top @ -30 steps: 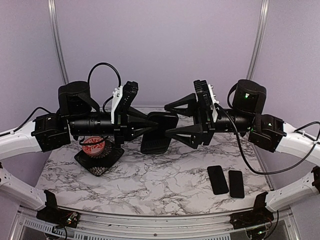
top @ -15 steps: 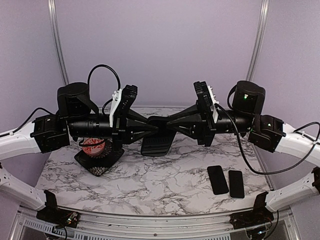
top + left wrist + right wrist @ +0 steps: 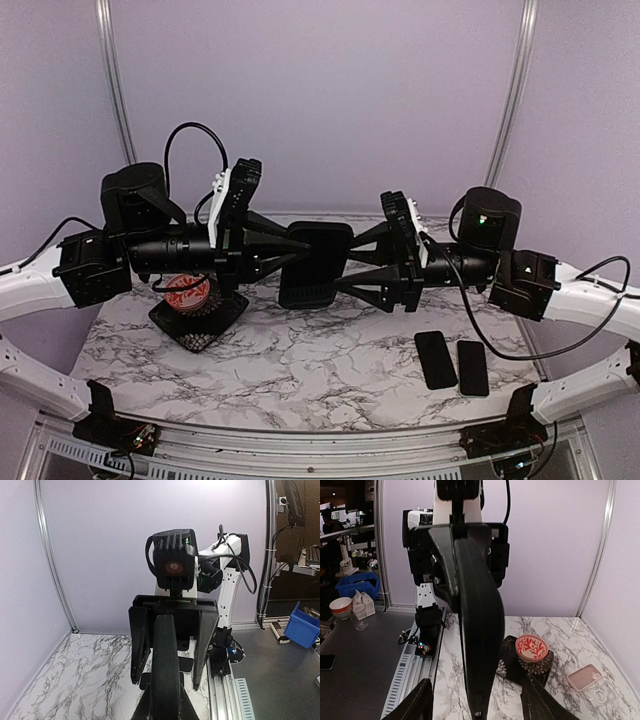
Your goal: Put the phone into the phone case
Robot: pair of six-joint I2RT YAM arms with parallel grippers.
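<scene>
Above the table [image 3: 300, 370], level and head-on — left gripper [image 3: 298, 252] clamping the phone case [image 3: 310, 288], right gripper [image 3: 345, 264] spread wide around it.

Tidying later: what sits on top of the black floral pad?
A round red patterned disc rests on the pad; whatever lies beneath the disc is hidden.

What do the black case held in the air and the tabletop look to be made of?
The black case looks like matte plastic or rubber: dull even black, no glare, rounded corners; which one I cannot tell. The tabletop shows grey veins on white with a low sheen: real marble or a printed laminate, the look leaves that open.
</scene>
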